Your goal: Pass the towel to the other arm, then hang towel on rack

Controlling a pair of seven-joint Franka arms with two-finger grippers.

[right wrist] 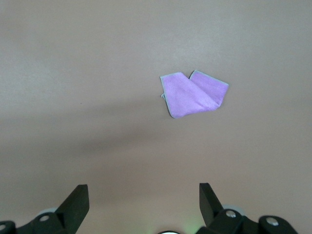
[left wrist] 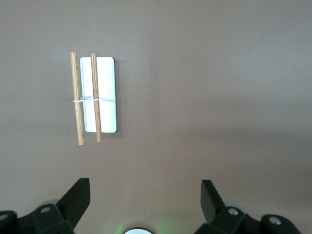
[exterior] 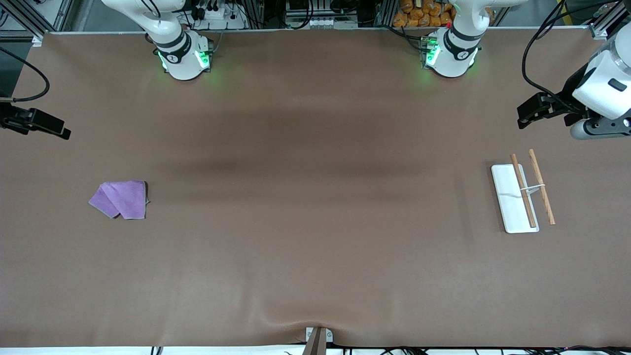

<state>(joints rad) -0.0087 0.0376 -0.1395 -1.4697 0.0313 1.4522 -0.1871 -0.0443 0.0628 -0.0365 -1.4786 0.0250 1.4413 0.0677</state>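
The purple towel (exterior: 121,198) (right wrist: 194,94) lies folded on the brown table at the right arm's end. The rack (exterior: 522,193) (left wrist: 105,97), a white base carrying two wooden rods, stands at the left arm's end. My right gripper (right wrist: 142,187) hangs open and empty over bare table, apart from the towel. Over bare table short of the rack, my left gripper (left wrist: 145,182) is open as well, with nothing between its fingers. In the front view the two wrists show, at the side edges.
Both arm bases (exterior: 185,56) (exterior: 451,54) stand along the table's back edge. A small metal bracket (exterior: 318,339) sits at the edge nearest the front camera. Brown mat spreads between towel and rack.
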